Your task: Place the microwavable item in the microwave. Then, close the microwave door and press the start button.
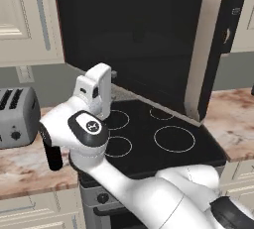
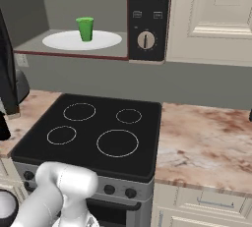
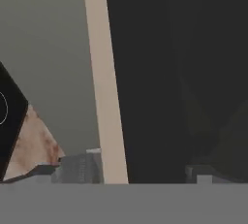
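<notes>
Green cup (image 2: pixel 85 28) on microwave turntable (image 2: pixel 64 42), well apart from claw (image 3: pixel 140 172)

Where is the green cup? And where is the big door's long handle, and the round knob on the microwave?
green cup (image 2: pixel 85 28), right base view, on the middle of its side wall.
door handle (image 3: pixel 105 87), hand view, on the middle of the beige bar.
round knob (image 2: pixel 145 40), right base view, on the knob's face.

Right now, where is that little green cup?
In the right base view, the green cup stands upright on the white turntable inside the open microwave, left of its control panel.
</notes>
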Controlling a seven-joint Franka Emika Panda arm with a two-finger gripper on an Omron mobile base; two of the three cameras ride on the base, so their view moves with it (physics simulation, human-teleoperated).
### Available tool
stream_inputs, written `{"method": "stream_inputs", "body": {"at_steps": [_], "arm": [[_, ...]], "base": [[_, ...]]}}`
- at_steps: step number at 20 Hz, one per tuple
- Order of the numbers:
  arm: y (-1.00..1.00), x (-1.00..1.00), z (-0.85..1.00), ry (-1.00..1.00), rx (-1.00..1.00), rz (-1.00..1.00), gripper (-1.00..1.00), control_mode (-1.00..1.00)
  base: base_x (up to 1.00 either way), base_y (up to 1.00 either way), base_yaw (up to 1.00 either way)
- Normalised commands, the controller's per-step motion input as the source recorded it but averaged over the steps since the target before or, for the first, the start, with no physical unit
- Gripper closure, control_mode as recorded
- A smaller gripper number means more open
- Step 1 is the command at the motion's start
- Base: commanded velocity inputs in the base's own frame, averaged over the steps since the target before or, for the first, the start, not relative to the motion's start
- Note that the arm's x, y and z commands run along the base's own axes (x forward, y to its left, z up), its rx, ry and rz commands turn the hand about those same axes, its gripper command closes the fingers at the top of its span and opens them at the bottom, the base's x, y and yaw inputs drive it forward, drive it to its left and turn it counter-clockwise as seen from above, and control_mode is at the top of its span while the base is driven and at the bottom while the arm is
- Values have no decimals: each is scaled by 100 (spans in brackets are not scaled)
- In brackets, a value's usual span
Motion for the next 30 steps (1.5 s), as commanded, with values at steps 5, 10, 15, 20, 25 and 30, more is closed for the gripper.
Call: {"method": "stream_inputs", "body": {"at_steps": [5,10,15,20,25,30], "arm": [[-90,6,7,0,45,14,-100,-100],[-65,27,7,0,31,11,-100,-100],[-61,39,2,0,22,15,-100,-100],[-34,49,4,0,6,24,-100,-100],[-18,73,1,0,0,35,-100,-100],[-6,69,4,0,0,39,-100,-100]], "base": [[0,0,0],[0,0,0],[0,0,0],[0,0,0],[0,0,0],[0,0,0]]}}
